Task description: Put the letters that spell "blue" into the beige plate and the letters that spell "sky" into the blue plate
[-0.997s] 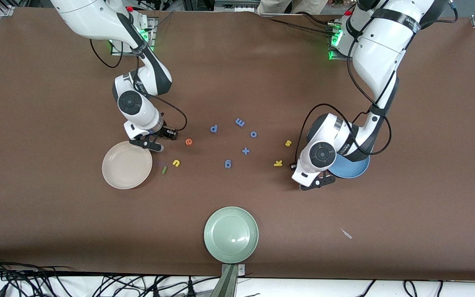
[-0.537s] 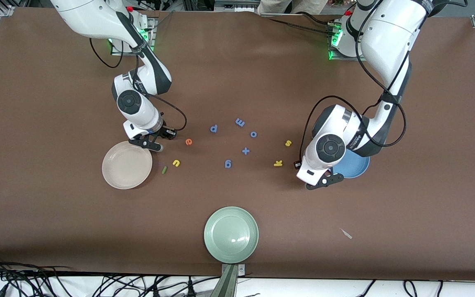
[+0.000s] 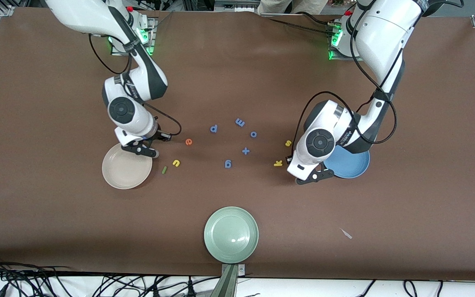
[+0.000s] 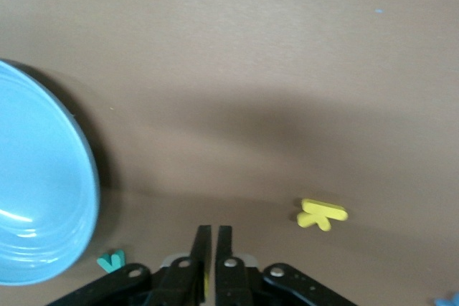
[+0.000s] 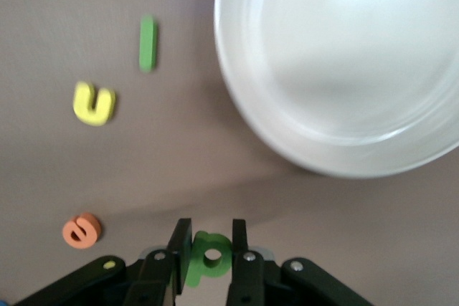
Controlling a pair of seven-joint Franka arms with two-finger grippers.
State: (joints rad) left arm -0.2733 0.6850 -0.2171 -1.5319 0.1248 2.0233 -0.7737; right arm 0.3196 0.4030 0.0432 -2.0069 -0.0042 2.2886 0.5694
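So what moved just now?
The right gripper, clamped on the olive-green foam letter b, slid toward the round cream-beige plate and is now over its rim. The left gripper swung out, then back toward the yellow foam letter k. Everything else stayed put.

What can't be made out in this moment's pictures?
- Front view: green b, held in the right gripper by the beige plate's rim, hidden beneath that gripper.
- Front view: teal y beside the blue plate, hidden under the left gripper.
- Front view: pale scrap, too small to identify.
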